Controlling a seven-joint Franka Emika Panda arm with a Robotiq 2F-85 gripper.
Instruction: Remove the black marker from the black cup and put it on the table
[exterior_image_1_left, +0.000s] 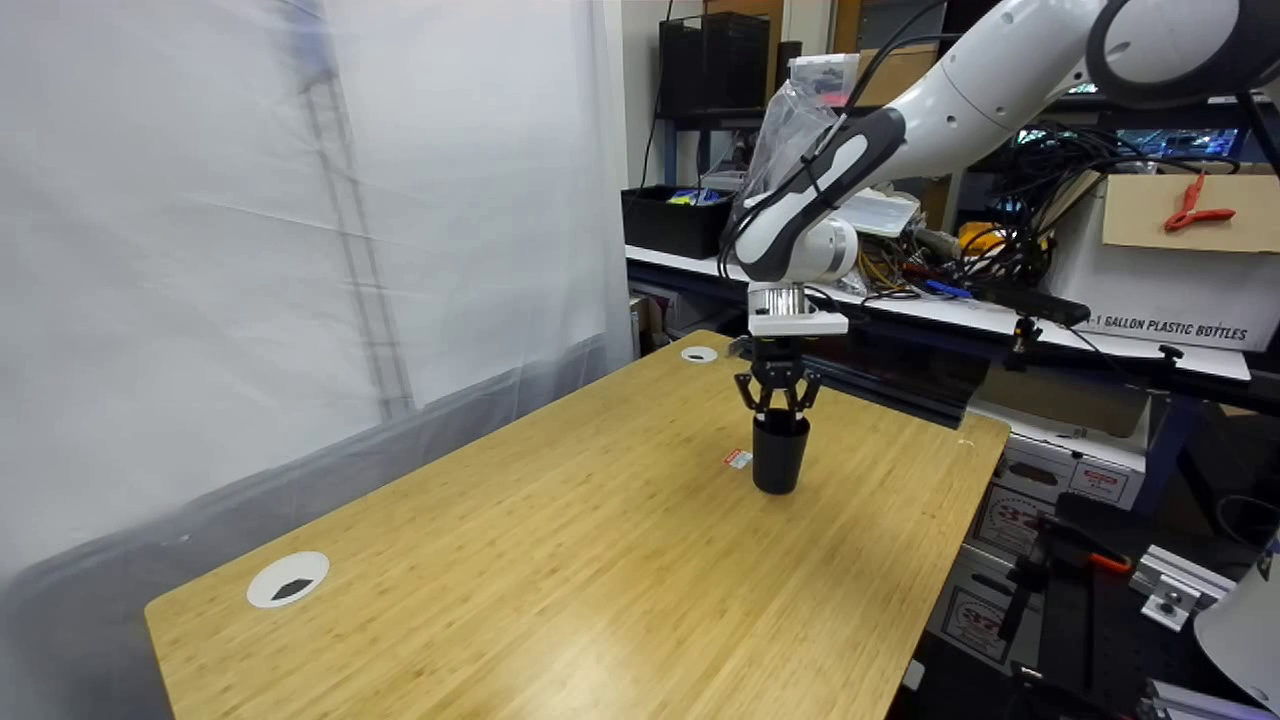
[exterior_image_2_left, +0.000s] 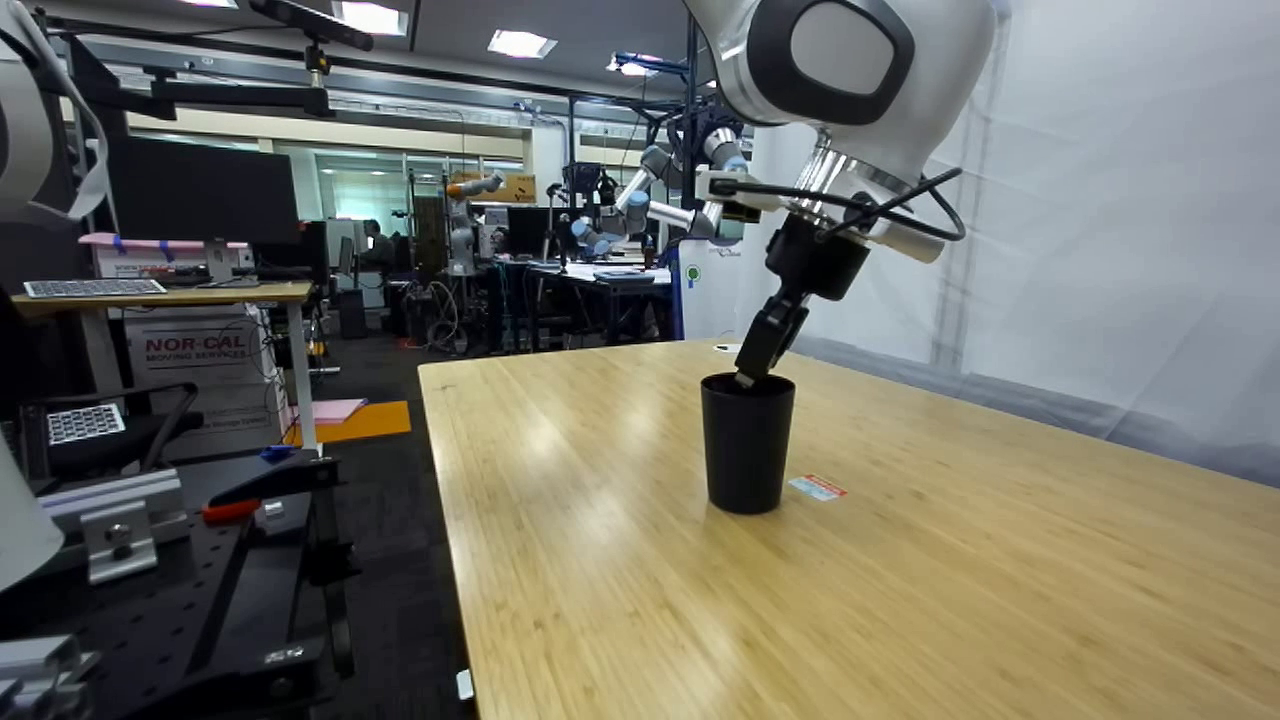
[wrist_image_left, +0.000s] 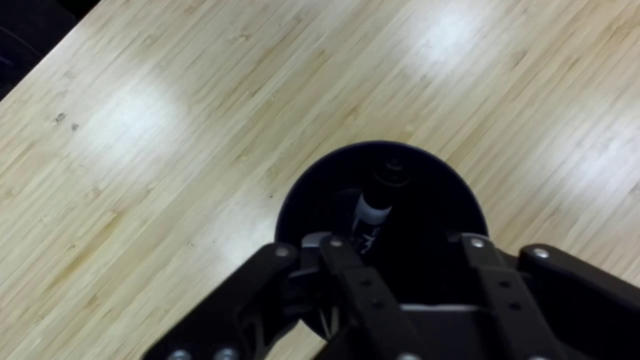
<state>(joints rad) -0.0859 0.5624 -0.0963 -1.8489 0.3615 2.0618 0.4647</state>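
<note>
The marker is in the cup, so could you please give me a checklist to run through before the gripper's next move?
1. Cup upright on the table: ok.
2. Marker inside the cup: ok, seen in the wrist view.
3. Gripper open: ok, its fingers stand apart.
4. Marker lined up between the fingers: cannot tell; it shows nearer one finger, depth unclear.
5. Fingers clear of the cup: cannot tell; contact would be hidden.
6. Marker gripped: not ok.
</note>
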